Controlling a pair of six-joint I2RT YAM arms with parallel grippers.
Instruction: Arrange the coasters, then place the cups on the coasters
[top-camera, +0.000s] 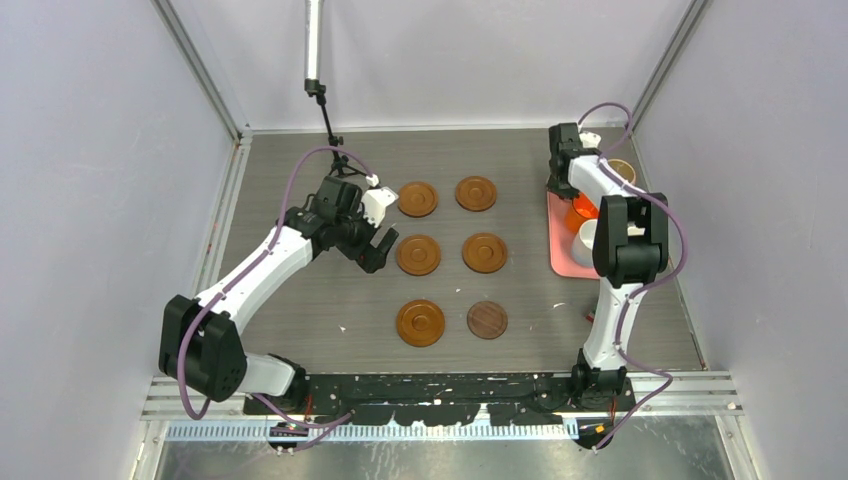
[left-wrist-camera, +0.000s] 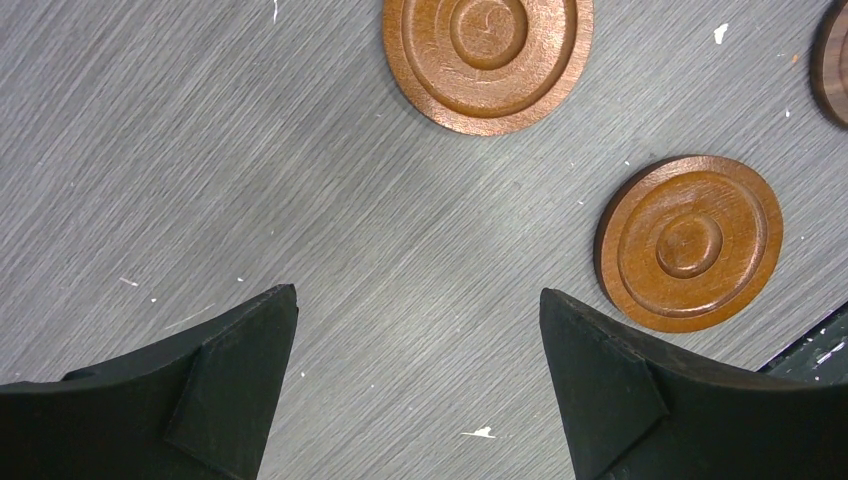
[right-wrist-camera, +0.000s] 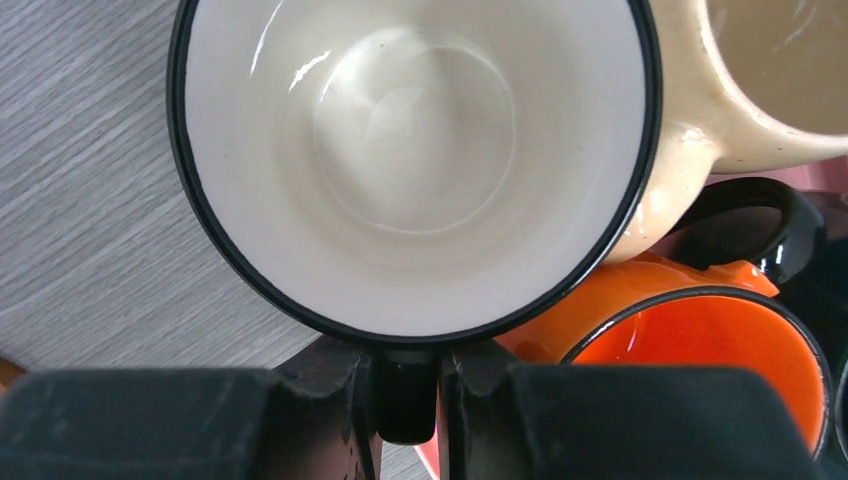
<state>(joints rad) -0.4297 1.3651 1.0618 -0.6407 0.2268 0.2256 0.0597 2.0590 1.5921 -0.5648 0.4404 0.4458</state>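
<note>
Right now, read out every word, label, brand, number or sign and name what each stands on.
None: no writing is readable in any view.
The round reddish-brown wooden coasters bear only carved rings; the black-rimmed white-lined ceramic cup, the beige glazed cup and the orange glazed cup look plain.

Standing here, I can't make out any lettering, label, brand or number anywhere, neither on the coasters nor on the cups.
</note>
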